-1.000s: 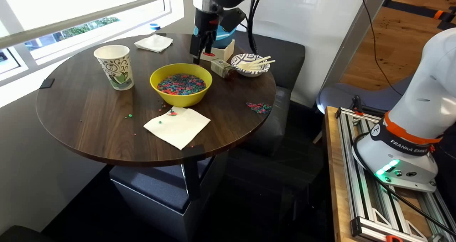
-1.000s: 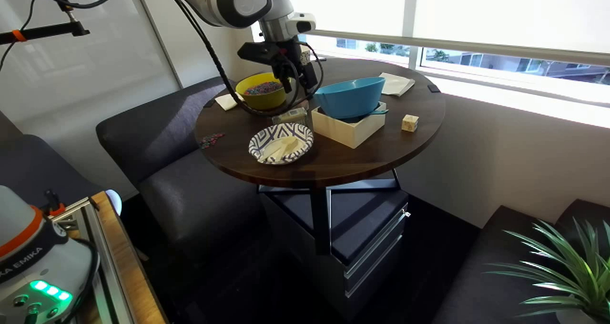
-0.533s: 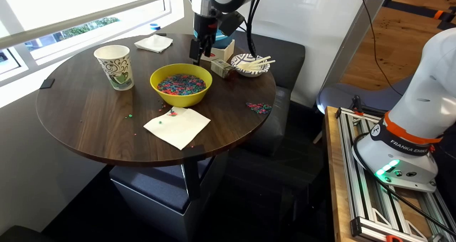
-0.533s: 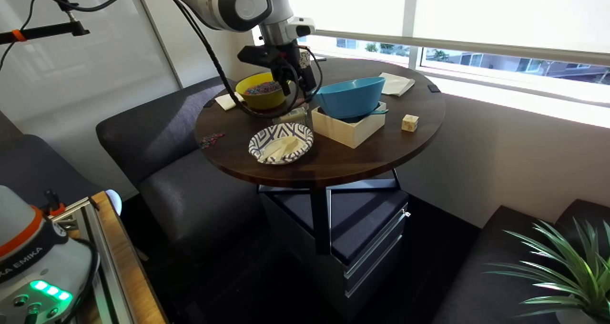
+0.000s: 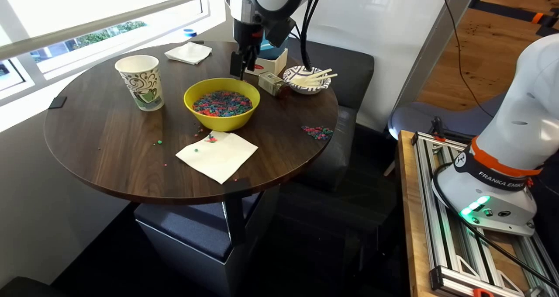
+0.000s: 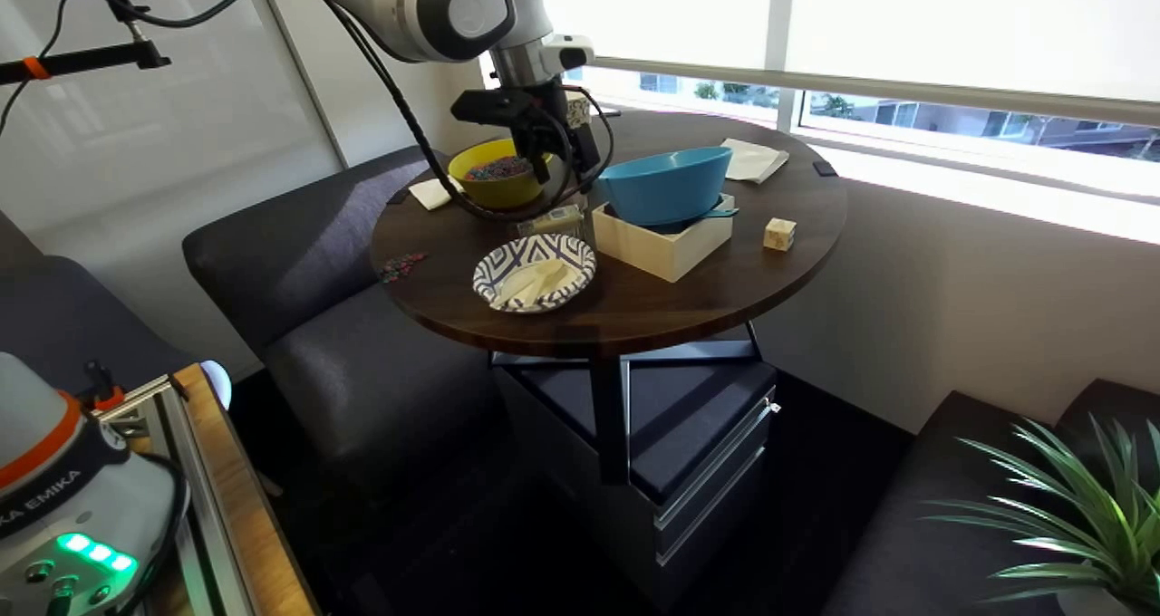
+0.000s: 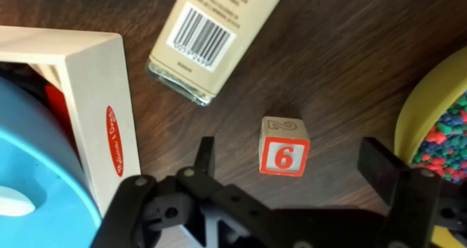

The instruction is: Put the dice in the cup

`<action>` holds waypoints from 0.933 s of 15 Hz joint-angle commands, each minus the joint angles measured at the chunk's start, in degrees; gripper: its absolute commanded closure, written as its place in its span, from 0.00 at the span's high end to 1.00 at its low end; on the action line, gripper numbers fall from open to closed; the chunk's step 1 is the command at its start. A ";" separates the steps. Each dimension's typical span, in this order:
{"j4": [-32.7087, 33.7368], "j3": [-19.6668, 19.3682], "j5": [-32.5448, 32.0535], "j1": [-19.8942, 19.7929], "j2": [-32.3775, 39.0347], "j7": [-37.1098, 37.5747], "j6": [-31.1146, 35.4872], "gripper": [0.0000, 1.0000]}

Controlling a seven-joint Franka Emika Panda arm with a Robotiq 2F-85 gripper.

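A wooden block die [image 7: 284,156] with a red-framed 6 and a 2 on its faces lies on the table in the wrist view. It is between my gripper's fingers [image 7: 288,155], apart from both, below the open, empty gripper. In the exterior views the gripper [image 5: 243,66] [image 6: 564,165] points down between the yellow bowl and the wooden box, and this die is mostly hidden there. Another wooden block die [image 6: 779,234] sits near the table edge past the blue bowl. The tall patterned paper cup [image 5: 143,85] stands upright; its side shows partly behind the gripper in an exterior view [image 6: 578,110].
The yellow bowl [image 5: 222,123] of coloured bits is close beside one finger. The wooden box [image 7: 105,95] carries the blue bowl [image 6: 666,186]. A labelled glass bottle [image 7: 204,43] lies nearby. A patterned bowl [image 5: 311,90] holds wooden utensils. A napkin [image 5: 218,159] lies in front.
My gripper and arm have shifted slightly left in both exterior views, staying low over the table. The objects on the table have not moved.
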 commanded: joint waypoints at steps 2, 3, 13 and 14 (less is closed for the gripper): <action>2.59 0.24 -0.15 -0.05 2.91 1.65 -0.76 1.00; 3.09 0.45 0.72 -0.34 3.00 1.70 -1.36 1.00; 8.54 2.25 4.53 -2.58 7.86 -1.82 -7.33 0.99; 9.00 2.71 5.57 -3.10 8.13 -2.95 -7.44 0.74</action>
